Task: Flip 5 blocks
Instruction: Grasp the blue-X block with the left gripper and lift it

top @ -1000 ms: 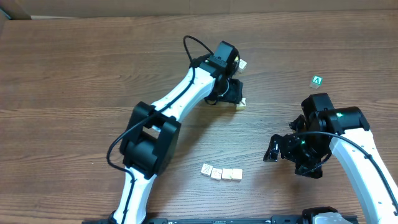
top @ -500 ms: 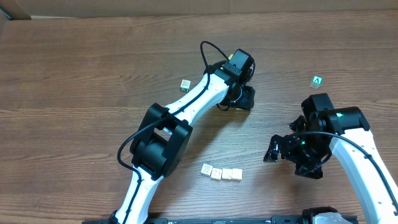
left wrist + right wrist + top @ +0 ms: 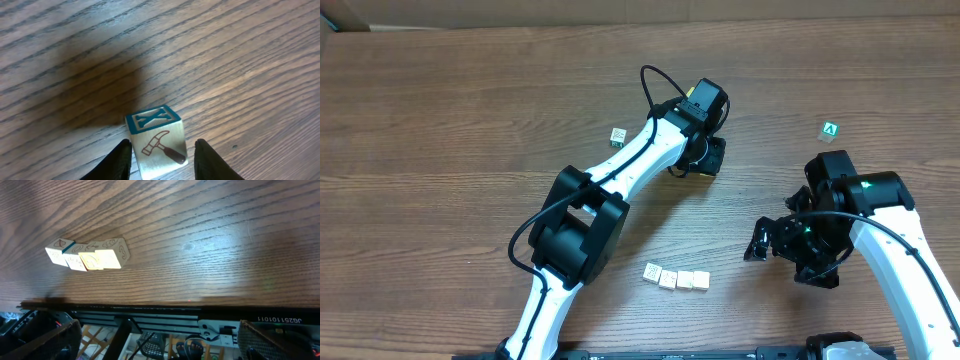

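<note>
In the left wrist view, a block point(image 3: 159, 144) with a hammer on top and a teal X on its side stands on the table between my left gripper's point(image 3: 162, 159) dark fingers. The left finger point(image 3: 121, 161) touches the block and a narrow gap shows at the right finger point(image 3: 209, 161). Overhead, that gripper point(image 3: 705, 163) covers this block. Another block point(image 3: 617, 135) lies alone left of the arm. A row of several blocks point(image 3: 676, 278) sits near the front edge and shows in the right wrist view as the same row point(image 3: 87, 254). My right gripper point(image 3: 786, 258) hangs wide open and holds nothing.
A green "A" cube point(image 3: 831, 130) lies at the far right, beyond the right arm. The right wrist view looks past the table's front edge point(image 3: 150, 304) to the frame and floor below. A cable loops above the left wrist point(image 3: 655, 85).
The left arm swung right, uncovering the lone block on its left and settling over the X block. Its jaws narrowed around that block. The right arm stayed still.
</note>
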Robot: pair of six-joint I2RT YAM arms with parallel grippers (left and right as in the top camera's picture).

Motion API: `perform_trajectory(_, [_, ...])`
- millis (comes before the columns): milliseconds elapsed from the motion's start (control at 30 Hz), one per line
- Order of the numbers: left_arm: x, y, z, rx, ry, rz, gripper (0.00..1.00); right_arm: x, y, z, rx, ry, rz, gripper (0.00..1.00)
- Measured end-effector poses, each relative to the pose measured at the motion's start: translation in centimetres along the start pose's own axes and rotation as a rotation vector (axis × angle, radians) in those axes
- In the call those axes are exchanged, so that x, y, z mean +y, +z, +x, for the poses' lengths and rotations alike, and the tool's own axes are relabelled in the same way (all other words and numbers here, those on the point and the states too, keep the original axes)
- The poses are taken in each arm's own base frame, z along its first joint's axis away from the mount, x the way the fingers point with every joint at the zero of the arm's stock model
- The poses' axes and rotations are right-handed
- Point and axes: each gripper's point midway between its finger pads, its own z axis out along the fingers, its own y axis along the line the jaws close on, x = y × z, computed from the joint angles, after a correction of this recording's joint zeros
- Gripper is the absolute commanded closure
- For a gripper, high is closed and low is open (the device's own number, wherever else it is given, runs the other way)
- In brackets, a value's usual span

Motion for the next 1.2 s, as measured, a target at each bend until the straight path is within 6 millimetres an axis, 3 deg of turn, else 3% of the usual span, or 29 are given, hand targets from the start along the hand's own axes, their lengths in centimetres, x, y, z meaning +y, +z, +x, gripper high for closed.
perform_trajectory(533, [0.68,0.57,0.33,0.012,-0.007,-0.032,0.62,0.0,0.0,0.03,0.001,0.0,0.0,0.0])
perform_trajectory(967, [0.56,0.62,0.01,-0.001,-0.004,-0.026,0.77,-0.01,0.0,0.03,0.001,0.0,0.0,0.0])
perform_trajectory(1200, [0.78,0.23,0.76,0.037,-0.017,-0.042,0.93,0.0,0.0,0.01,0.0,0.0,0.0,0.0])
